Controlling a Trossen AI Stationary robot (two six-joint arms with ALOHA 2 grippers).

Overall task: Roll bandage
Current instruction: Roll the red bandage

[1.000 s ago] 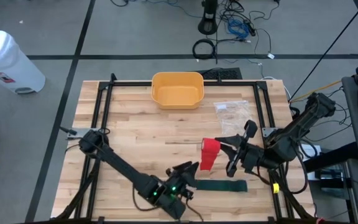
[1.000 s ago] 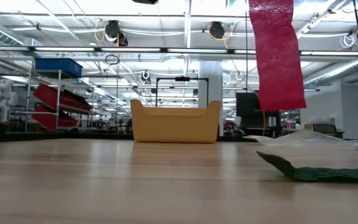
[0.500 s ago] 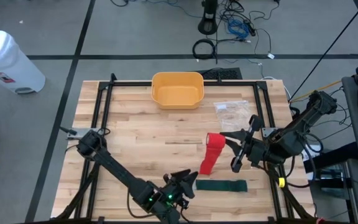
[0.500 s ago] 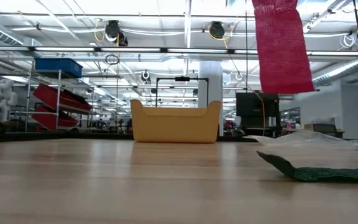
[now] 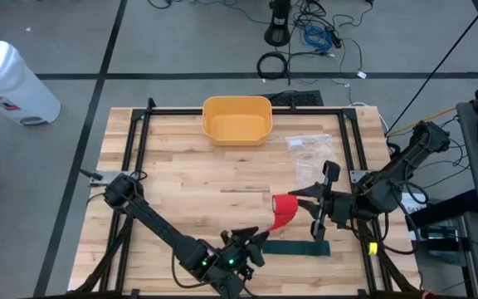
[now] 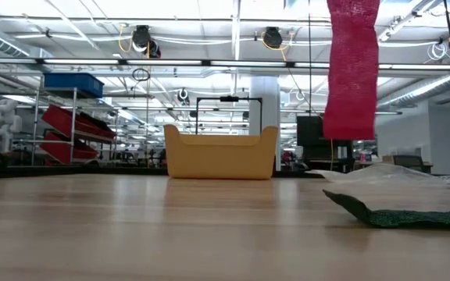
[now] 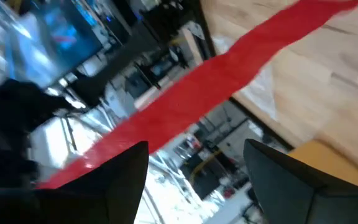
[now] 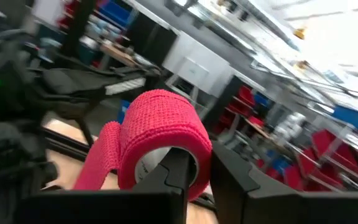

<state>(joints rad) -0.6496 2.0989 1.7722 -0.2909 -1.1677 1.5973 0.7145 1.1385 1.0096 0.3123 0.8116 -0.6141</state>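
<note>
Red bandage (image 5: 283, 211) is held above the counter (image 5: 181, 191), clear of the wood, at the right end effector (image 5: 317, 208). That end effector is closed on the roll: in the right wrist view one dark finger (image 8: 178, 171) runs through the roll's hollow core and the other lies against its outside. A loose tail hangs from the roll. In the low view the tail (image 6: 352, 66) hangs straight down with its free end well above the counter, and in the left wrist view it crosses the frame as a long red strip (image 7: 197, 102).

The right arm reaches in from the counter's right side, its end effector over the right-centre area. The left arm stretches from the left side toward the near edge, with the left end effector (image 5: 251, 242) just beside the hanging tail. Its fingers (image 7: 114, 180) stand apart short of the strip in its wrist view, open and holding nothing.

A dark green bandage strip (image 5: 296, 248) lies flat on the counter, below and just right of the red one. A yellow bin (image 5: 236, 119) sits at the far middle edge, and a clear plastic bag (image 5: 309, 146) lies near it to the right
</note>
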